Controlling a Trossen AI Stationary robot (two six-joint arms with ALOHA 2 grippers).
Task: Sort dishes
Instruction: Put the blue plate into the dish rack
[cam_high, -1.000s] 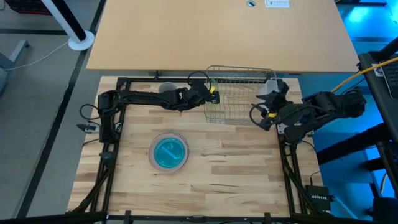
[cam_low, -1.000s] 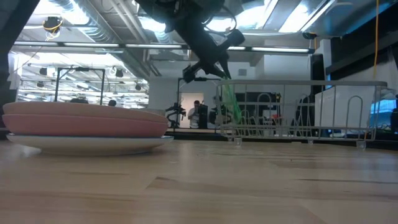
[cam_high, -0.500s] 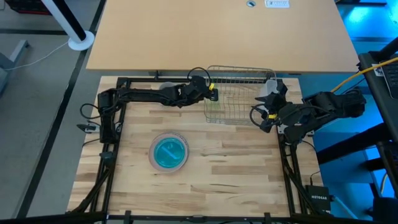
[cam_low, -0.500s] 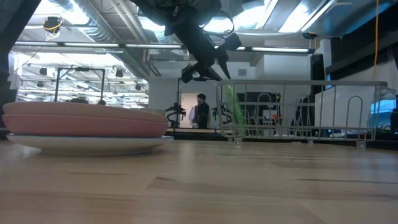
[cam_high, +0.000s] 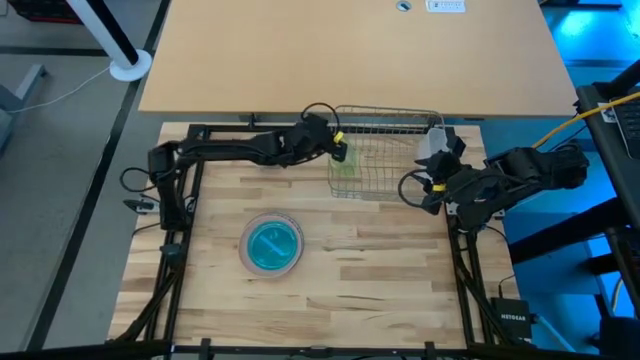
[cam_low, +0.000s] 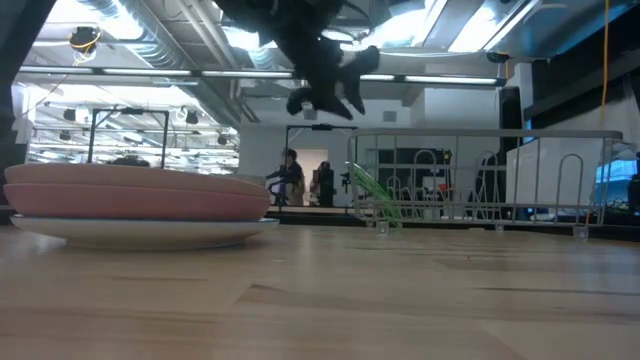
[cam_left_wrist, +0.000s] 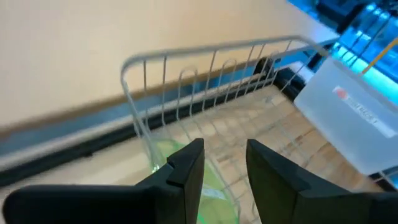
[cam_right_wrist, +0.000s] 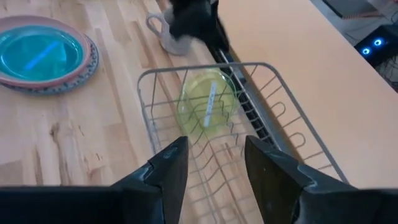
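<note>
The green plate (cam_right_wrist: 206, 102) stands tilted inside the wire dish rack (cam_high: 385, 150), near the rack's left end. Its lower edge is on the rack's floor wires and its top leans toward the left end wall (cam_low: 372, 193). My left gripper (cam_high: 340, 148) hovers open just above it, touching nothing (cam_left_wrist: 224, 165). A teal plate on a pink plate on a white patterned plate forms a stack (cam_high: 272, 243) on the table at the near left. The grey cup (cam_right_wrist: 163, 34) stands beside the rack's left end, partly behind my left arm. My right gripper (cam_high: 430, 172) is open and empty at the rack's right end.
A translucent plastic tub (cam_high: 432, 140) sits at the rack's far right corner. A tan tabletop (cam_high: 350, 55) adjoins the far edge. Bare wood (cam_high: 370, 260) lies to the right of the plate stack.
My left gripper has opened and let go of the green plate, then risen a little above the rack. The plate, held near upright before, has tipped over and now leans lower in the rack, its lower edge dropping onto the floor wires.
</note>
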